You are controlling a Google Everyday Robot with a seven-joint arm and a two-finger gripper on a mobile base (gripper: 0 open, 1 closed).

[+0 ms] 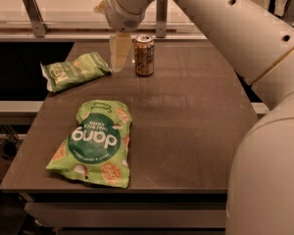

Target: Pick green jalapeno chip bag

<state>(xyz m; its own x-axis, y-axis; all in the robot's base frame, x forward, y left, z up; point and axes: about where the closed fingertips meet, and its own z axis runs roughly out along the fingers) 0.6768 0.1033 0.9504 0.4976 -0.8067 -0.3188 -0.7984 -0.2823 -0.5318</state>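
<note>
The green jalapeno chip bag point(74, 71) is a small crinkled light-green bag lying at the table's far left. My gripper point(118, 65) hangs from the arm that reaches in from the upper right. It points down over the table, just right of the small bag's right end and left of a can. It holds nothing that I can see. The larger bright green "dang" bag point(94, 141) lies nearer the front left.
A brown drink can point(144, 56) stands upright just right of the gripper. The dark table point(196, 131) has a rail and metal posts behind its far edge. My arm's white links fill the right side of the view.
</note>
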